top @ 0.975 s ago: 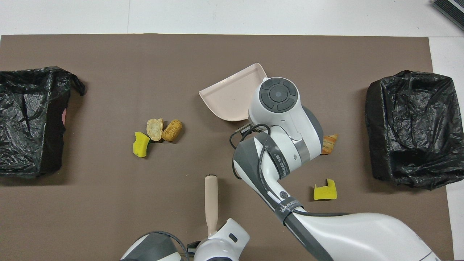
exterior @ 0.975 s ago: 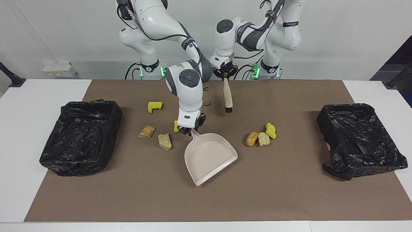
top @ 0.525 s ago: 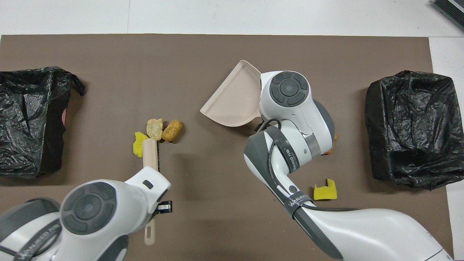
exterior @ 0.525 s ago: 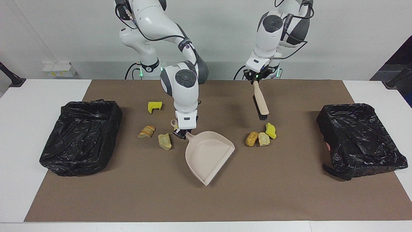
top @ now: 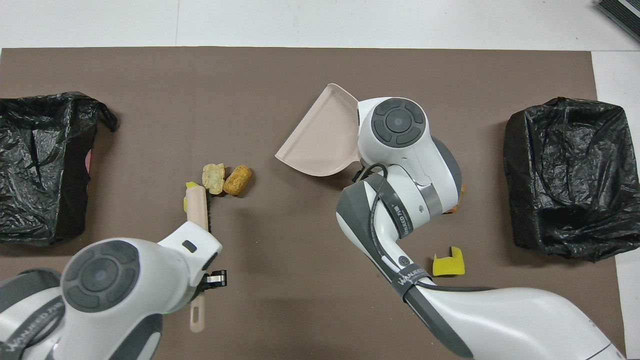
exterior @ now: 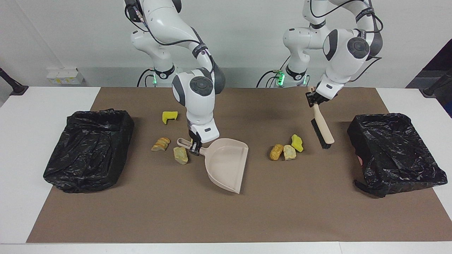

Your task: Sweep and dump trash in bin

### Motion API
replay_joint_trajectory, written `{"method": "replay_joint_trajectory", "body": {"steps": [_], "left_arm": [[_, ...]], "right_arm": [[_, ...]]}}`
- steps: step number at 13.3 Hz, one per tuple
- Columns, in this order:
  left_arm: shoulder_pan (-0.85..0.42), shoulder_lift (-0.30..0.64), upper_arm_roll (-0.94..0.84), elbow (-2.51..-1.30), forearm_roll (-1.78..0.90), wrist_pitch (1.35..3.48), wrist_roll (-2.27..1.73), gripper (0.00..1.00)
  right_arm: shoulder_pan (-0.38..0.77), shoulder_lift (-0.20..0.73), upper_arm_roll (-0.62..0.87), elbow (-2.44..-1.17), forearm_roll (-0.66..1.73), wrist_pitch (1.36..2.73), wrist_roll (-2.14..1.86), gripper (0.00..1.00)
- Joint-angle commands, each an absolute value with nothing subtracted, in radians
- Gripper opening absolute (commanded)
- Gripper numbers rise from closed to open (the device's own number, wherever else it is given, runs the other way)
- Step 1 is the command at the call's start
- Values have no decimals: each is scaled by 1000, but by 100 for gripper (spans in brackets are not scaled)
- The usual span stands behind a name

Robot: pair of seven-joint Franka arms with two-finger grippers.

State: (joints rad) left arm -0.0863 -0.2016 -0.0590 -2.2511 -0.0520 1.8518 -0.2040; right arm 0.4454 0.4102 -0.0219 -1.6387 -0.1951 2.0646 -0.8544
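- Brown mat, facing view: left gripper clamps brush handle, hanging over mat beside trash trio; right gripper clamps dustpan handle; other chunks by that handle.
- Overhead view: trash looks light, spongy; push w/ bristles, don't pinch.

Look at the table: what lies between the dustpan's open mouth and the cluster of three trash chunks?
Nothing: bare brown mat separates the dustpan from the three trash chunks. The facing view shows it best.
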Motion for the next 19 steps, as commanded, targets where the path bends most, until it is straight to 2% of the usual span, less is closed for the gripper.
{"method": "replay_joint_trajectory", "body": {"steps": [1, 3, 7, 12, 19], "left_arm": [[-87, -106, -75, -2227, -44, 1908, -192, 0], [-98, -72, -77, -2235, -48, 1973, -212, 0], [-143, -86, -80, -2284, -92, 2002, -273, 0], [-300, -22, -80, -2283, -181, 2155, -437, 0], [-438, 75, -81, -2191, -305, 2260, -502, 0]], "right_arm": [[442, 416, -12, -1635, -247, 2072, -937, 0], [434, 422, -12, -1635, -247, 2077, -980, 0], [446, 429, -11, -1635, -242, 2077, -980, 0], [443, 436, -8, -1638, -232, 2089, -979, 0], [440, 436, -8, -1637, -230, 2089, -973, 0]]}}
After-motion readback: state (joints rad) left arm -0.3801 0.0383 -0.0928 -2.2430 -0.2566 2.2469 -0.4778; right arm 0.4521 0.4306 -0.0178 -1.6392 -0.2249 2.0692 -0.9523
